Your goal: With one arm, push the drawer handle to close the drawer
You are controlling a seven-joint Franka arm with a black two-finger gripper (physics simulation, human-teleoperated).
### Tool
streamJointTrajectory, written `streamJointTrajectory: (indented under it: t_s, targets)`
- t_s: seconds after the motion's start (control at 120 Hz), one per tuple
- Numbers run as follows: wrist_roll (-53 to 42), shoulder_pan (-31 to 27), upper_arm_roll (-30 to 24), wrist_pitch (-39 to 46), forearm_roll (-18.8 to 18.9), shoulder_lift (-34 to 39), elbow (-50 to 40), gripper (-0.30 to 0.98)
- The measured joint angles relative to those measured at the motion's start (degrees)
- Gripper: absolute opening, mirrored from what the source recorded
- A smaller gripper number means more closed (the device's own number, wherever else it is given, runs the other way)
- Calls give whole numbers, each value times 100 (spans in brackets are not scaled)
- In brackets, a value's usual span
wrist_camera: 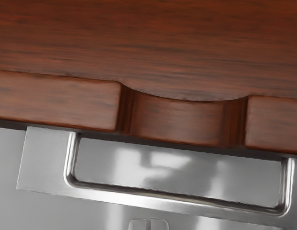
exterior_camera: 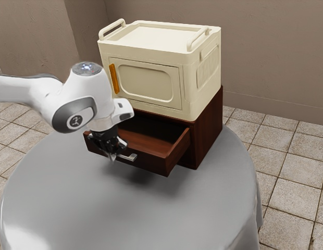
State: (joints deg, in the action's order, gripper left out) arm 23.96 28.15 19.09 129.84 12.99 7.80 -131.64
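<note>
Drawer handle (exterior_camera: 131, 157), exterior view: mounted on the outer front of the drawer (exterior_camera: 156, 162), which stands pulled out of the wooden cabinet (exterior_camera: 207, 130). From the gripper (exterior_camera: 113, 158), the visible end of the handle lies at about three o'clock, just beside the jaws. Its long axis follows the drawer front, roughly ten o'clock to four. The cabinet's opening lies beyond, toward one o'clock; in my judgement the push should run that way. The single arm (exterior_camera: 34, 94) is at the front already, and no other serves. A cream storage box (exterior_camera: 151, 80) sits on the cabinet.

Wrist view: taking twelve o'clock as the way from the fingertips (wrist_camera: 159, 224) to the drawer front, the handle bar (wrist_camera: 177, 197) lies at twelve, its length crossing from nine to three. Jaws are clenched together — nothing between them. Contact with the bar cannot be confirmed. The handle is a bright metal loop with rounded corners on a flat silver plate; behind it, the red-brown front has a scooped notch in its edge. A straight push seems called for — off-centre pressure could slip along the bar.
</note>
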Motion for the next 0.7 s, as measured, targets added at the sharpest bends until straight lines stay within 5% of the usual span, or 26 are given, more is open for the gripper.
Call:
streamJointTrajectory:
  t_s: [0.7]
  targets:
    - [-16, -9, 24, 937, 405, -1084, 827, -9]
